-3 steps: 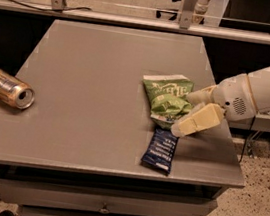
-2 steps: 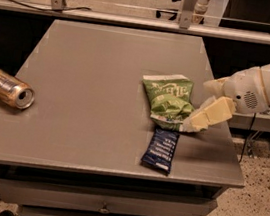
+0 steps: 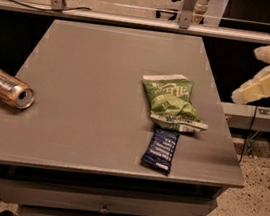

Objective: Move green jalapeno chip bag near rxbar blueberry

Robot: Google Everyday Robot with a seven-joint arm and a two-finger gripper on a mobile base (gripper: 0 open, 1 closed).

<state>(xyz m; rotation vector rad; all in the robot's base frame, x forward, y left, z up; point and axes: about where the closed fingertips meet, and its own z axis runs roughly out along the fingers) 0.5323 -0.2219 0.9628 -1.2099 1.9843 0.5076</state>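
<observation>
The green jalapeno chip bag (image 3: 172, 101) lies flat on the right half of the grey table (image 3: 94, 73), its lower white edge touching the top of the rxbar blueberry (image 3: 161, 149). The navy bar lies just in front of the bag, near the table's front edge. My gripper (image 3: 248, 74) hangs off the table's right side, raised and well apart from the bag. Its cream fingers (image 3: 264, 88) are spread and hold nothing.
A gold metal can (image 3: 6, 89) lies on its side at the table's left edge. Drawers (image 3: 105, 207) sit under the tabletop. A metal rail (image 3: 137, 22) and frame legs run behind the table. Speckled floor is at the right.
My gripper has drawn back from the chip bag's right edge, up and to the right, off the table. The bag stays next to the blue bar.
</observation>
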